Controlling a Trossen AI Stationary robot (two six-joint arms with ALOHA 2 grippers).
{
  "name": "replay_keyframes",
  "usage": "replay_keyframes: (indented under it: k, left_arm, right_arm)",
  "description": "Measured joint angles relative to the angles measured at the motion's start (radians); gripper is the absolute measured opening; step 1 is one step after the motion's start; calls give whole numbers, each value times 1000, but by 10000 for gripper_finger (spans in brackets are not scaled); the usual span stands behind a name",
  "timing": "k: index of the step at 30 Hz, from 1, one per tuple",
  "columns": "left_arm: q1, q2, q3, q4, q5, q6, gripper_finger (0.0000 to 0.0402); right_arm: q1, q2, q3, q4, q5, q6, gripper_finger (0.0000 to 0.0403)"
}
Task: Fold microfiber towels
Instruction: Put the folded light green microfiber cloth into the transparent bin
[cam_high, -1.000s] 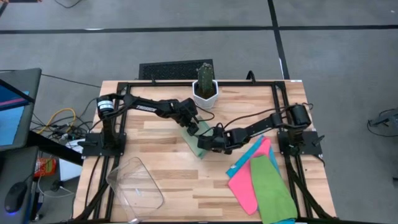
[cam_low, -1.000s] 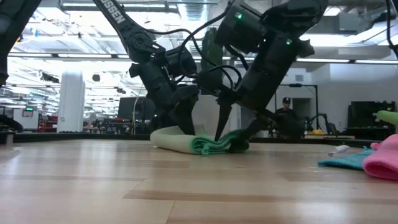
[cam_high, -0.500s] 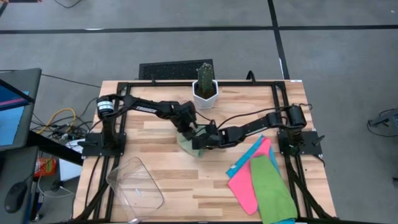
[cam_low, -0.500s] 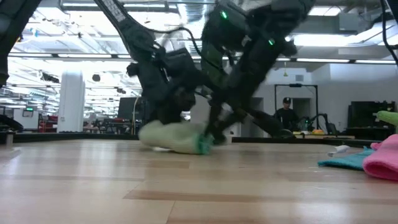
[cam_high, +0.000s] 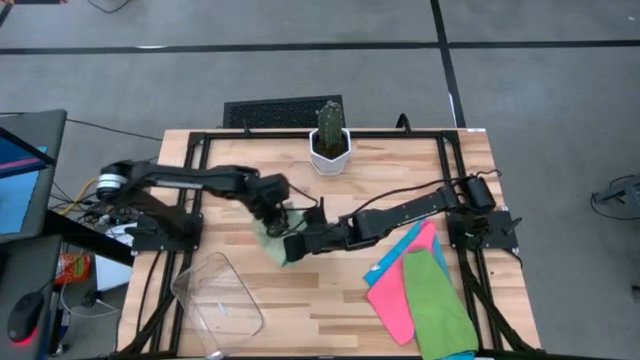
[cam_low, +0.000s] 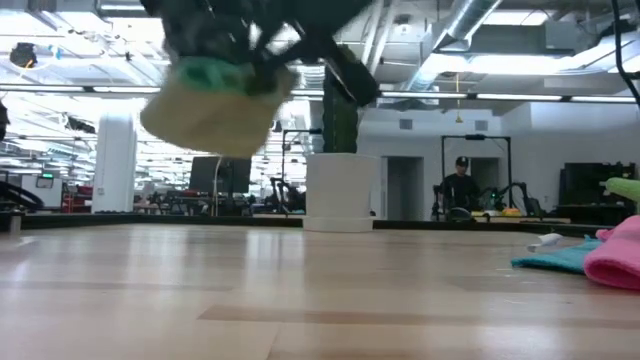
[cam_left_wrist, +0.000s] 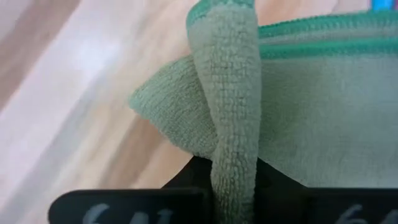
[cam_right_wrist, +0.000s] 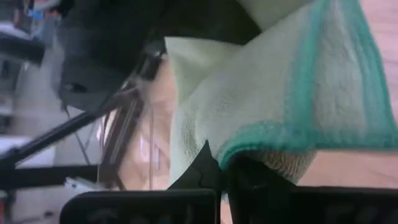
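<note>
bin: clear, near edge, about 7 o'clock
spare towels: pink, green and blue pile around 5 o'clock
towel: pale green, lifted off the table, mid-left
left gripper: clamped on towel
right gripper: clamped on towel too
plant pot: white, 12 o'clock

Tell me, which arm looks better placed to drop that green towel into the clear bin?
Probably the left: both the left claw and right claw pinch the lifted green towel, but the clear bin sits on its side.
</note>
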Motion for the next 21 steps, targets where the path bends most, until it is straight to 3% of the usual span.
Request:
replay_keyframes:
  k: [6, 10, 19, 21]
  left_arm:
    - [-163, -110, 0, -81, -84, -237, 11]
    - [-270, -155, 1, -144, -126, -373, 12]
    - [-491, -193, 2, -343, -131, -493, 12]
    - [-536, -194, 2, -374, -135, -515, 12]
  right_arm:
    - [29, 59, 118, -23, -10, -118, 24]
    - [66, 167, 246, 12, -39, -138, 24]
    - [111, 509, 758, -31, -91, -110, 24]
    - [113, 552, 786, 18, -91, -84, 24]
